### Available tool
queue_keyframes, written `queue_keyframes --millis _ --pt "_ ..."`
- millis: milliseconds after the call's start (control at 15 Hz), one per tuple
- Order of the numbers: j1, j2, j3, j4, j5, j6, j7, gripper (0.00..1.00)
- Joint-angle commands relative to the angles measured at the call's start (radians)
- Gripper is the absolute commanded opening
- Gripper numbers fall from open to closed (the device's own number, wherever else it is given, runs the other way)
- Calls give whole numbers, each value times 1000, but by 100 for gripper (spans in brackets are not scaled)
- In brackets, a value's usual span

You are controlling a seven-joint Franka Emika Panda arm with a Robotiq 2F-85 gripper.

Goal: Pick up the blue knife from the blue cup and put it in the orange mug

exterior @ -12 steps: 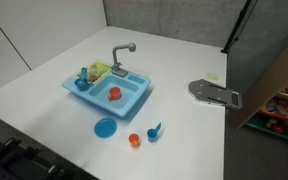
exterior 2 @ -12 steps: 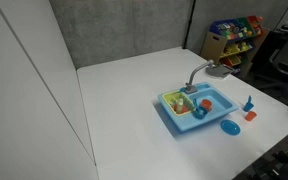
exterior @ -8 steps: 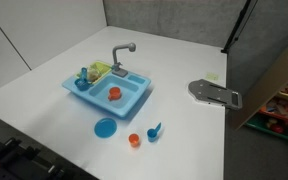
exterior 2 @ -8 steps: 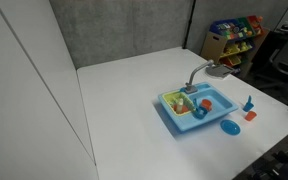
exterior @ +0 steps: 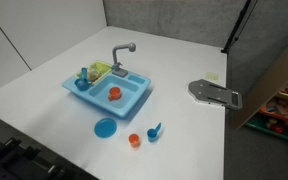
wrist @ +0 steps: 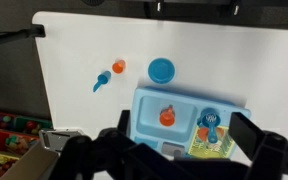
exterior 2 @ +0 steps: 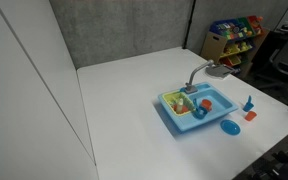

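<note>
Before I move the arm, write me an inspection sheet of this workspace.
Surface: white table, carrying a toy set and a flat grey plate near one edge.
Job's things: blue knife leaning in the blue cup on the table; orange mug in the basin of the blue toy sink.
Clutter: blue plate and small orange cup on the table; yellow-green rack in the sink.
Gripper: gripper open, high above the sink, holding nothing.
Cables: a thin dark one beside the black pole at the table's edge.
Surroundings: wooden shelf of coloured bins; grey wall panels.
</note>
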Motion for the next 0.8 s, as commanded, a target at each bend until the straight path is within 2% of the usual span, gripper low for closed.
queue_keyframes --millis 0,400,733 --pt "12 83 -2 57 0 -3 1 100" --pt "6 233 1 143 0 27 17 100" --pt "-1 367 -5 194 3 100 34 100"
